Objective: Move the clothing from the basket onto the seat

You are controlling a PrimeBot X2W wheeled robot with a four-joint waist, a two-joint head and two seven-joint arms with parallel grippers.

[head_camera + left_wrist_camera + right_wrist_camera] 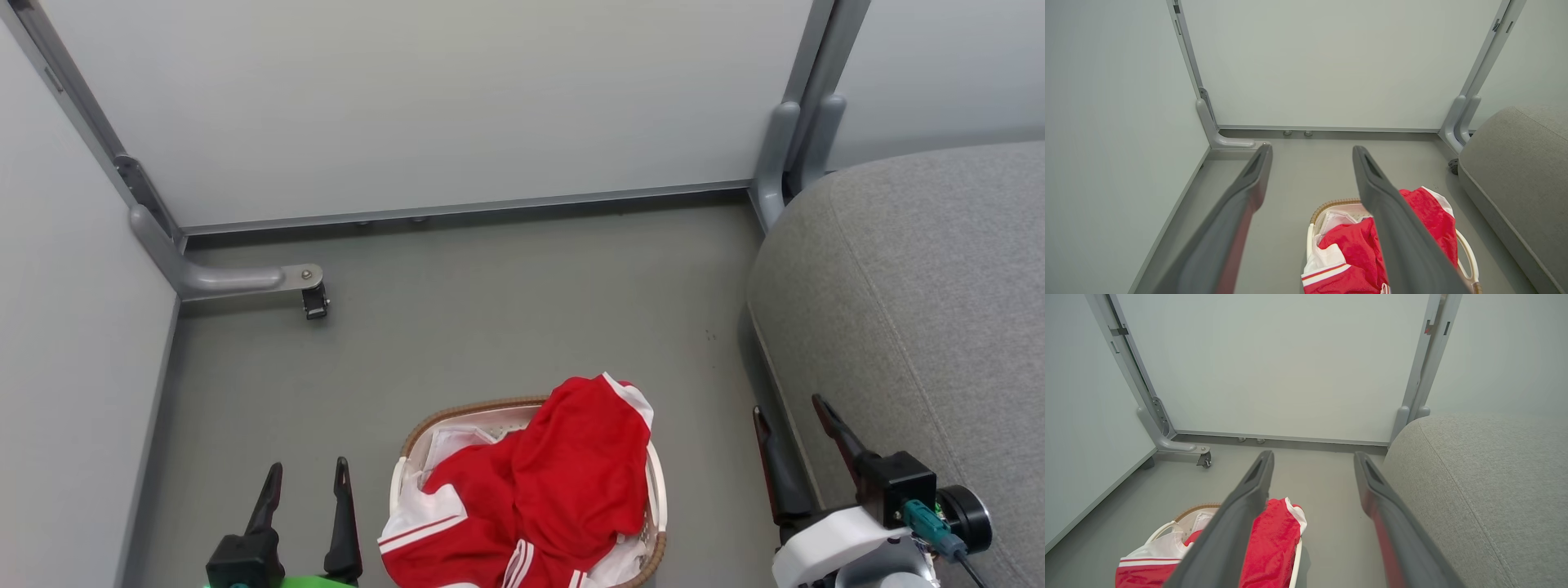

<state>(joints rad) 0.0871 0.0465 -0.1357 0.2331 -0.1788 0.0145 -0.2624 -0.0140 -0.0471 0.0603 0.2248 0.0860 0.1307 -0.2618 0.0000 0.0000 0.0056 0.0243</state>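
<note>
The red clothing lies heaped in the basket. One fold rises over the rim at 1 o'clock, and white-striped panels spill toward 7 o'clock. A white liner shows inside the basket at 10 o'clock. The basket stands on the grey floor, at 6 o'clock in the head view. At 9 o'clock from the basket, just beside it, is the left gripper, its jaws spread wide and holding nothing. At 3 o'clock is the right gripper, between the basket and the seat, its jaws also wide apart and empty. The grey seat is set apart from the basket. Pale wall panels close the floor at 12 and 9 o'clock, and a small caster sits at 11 o'clock.
</note>
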